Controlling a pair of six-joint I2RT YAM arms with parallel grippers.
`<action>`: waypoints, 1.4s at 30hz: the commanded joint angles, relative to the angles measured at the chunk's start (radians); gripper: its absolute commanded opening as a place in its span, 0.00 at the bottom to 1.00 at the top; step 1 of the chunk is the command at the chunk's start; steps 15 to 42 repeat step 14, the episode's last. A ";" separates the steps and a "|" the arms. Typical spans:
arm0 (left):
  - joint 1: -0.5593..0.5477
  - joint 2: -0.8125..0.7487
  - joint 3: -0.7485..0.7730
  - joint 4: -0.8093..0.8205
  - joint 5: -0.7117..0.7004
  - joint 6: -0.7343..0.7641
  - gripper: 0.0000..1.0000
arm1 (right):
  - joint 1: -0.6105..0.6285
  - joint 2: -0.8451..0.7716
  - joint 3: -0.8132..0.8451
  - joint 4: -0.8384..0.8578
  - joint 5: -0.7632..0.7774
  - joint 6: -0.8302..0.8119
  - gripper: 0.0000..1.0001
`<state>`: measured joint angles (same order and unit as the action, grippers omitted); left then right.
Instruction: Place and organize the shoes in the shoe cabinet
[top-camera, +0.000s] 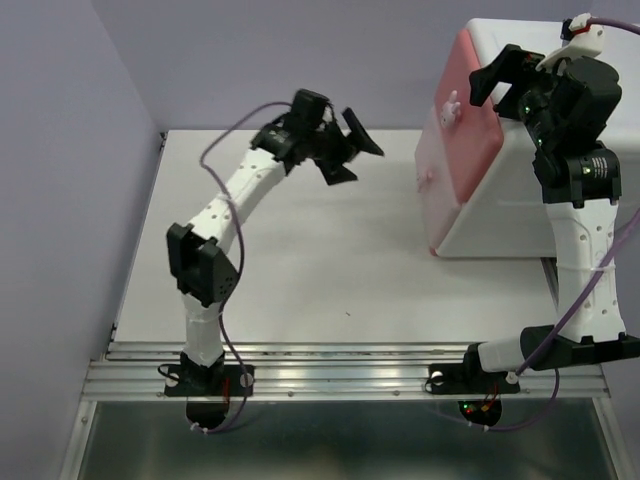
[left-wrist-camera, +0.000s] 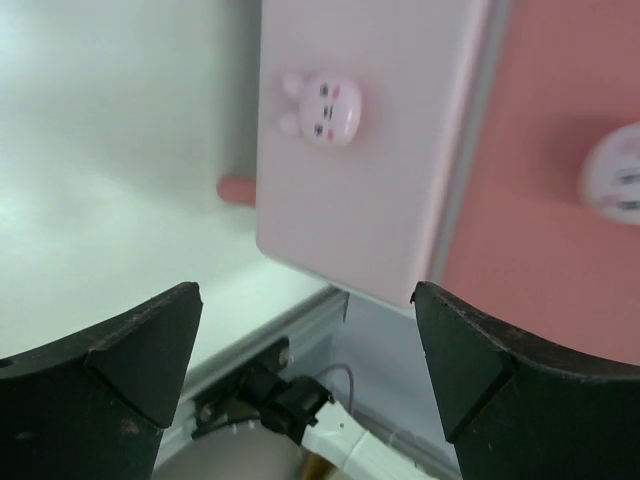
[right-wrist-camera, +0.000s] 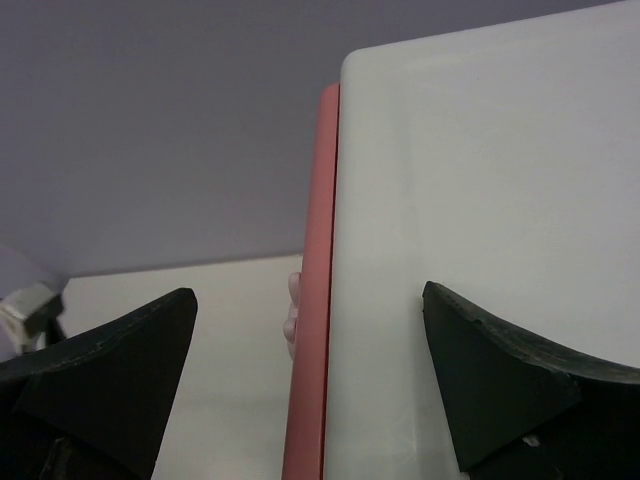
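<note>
Shoe cabinet stands far right on the desk, pink fronts apparently shut; no shoes visible. Left jaws released, facing a rabbit knob; right jaws released above the cabinet top. Judged step: opening a front. Next move calls for squaring on that knob.

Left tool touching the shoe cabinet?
Apart. Top external view shows bare table between the open left tool and the shoe cabinet.

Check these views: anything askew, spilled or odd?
No shoes show in any view. Shoe cabinet looks intact; left tool and right tool are open and empty near it. Nothing spilled.
</note>
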<state>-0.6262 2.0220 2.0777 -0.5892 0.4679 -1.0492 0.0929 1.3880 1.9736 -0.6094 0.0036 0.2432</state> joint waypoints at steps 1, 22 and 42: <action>0.196 -0.251 0.013 -0.237 -0.164 0.198 0.99 | 0.022 0.026 -0.041 -0.205 -0.058 0.146 1.00; 0.326 -0.345 -0.053 -0.259 -0.161 0.189 0.99 | 0.022 -0.074 -0.064 -0.182 0.116 0.143 1.00; 0.326 -0.345 -0.053 -0.259 -0.161 0.189 0.99 | 0.022 -0.074 -0.064 -0.182 0.116 0.143 1.00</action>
